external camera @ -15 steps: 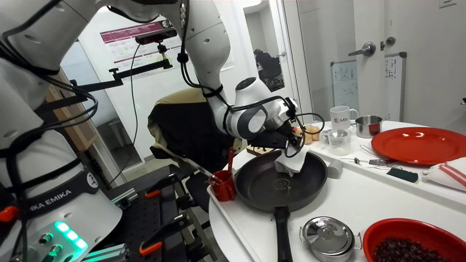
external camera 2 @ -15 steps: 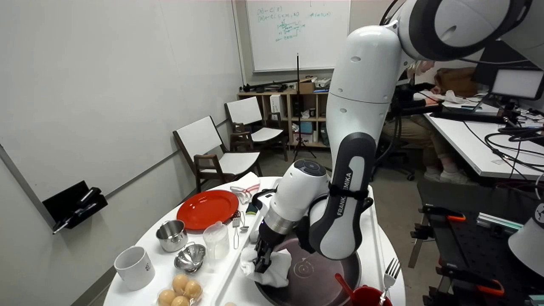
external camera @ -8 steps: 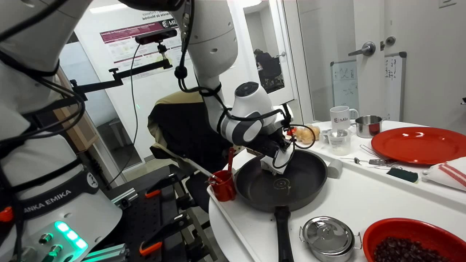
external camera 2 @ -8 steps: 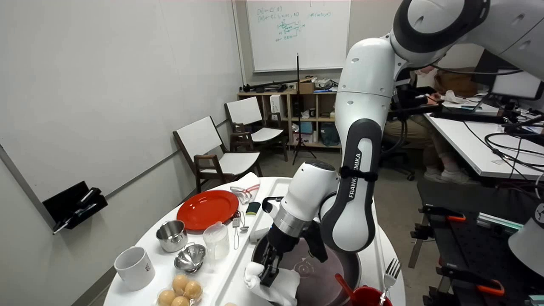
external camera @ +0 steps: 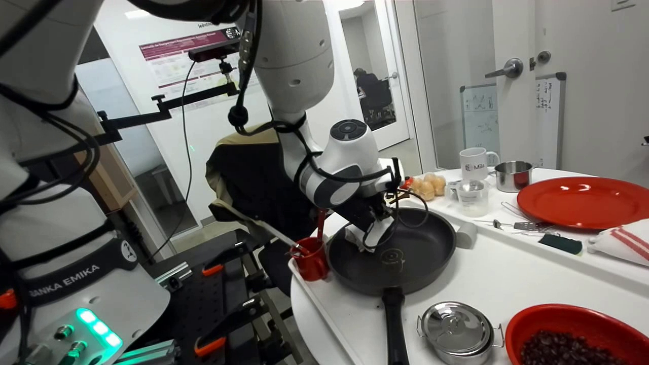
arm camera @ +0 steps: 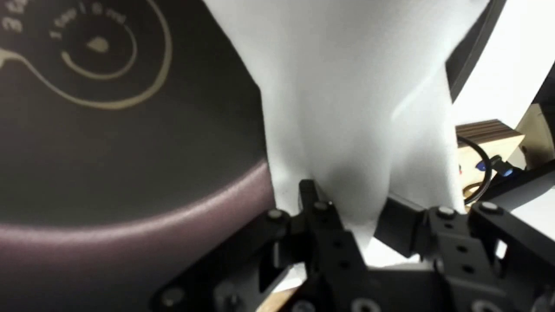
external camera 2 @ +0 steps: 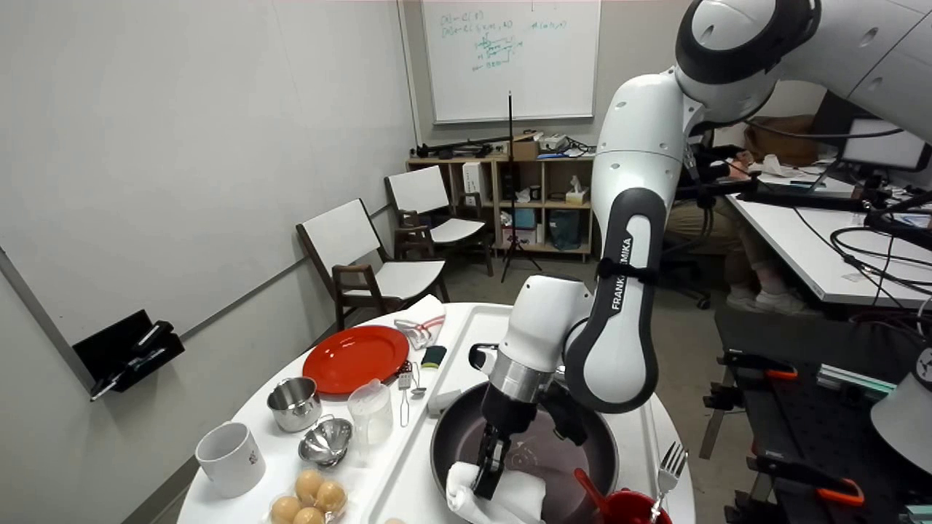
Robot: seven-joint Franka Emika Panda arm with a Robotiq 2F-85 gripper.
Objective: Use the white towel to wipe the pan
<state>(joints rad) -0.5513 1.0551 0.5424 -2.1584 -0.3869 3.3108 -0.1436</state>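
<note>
in an exterior view the towel point(external camera: 359, 240) is in the upper left part of the pan point(external camera: 421, 248), near the middle of the frame. a red cup point(external camera: 310, 266) stands just left of the pan. a pot point(external camera: 456, 328) and a bowl point(external camera: 573, 317) are at the lower right. in the wrist view the claw point(arm camera: 350, 208) pinches the towel, which fills the top middle of that frame, with the pan at the left.
</note>
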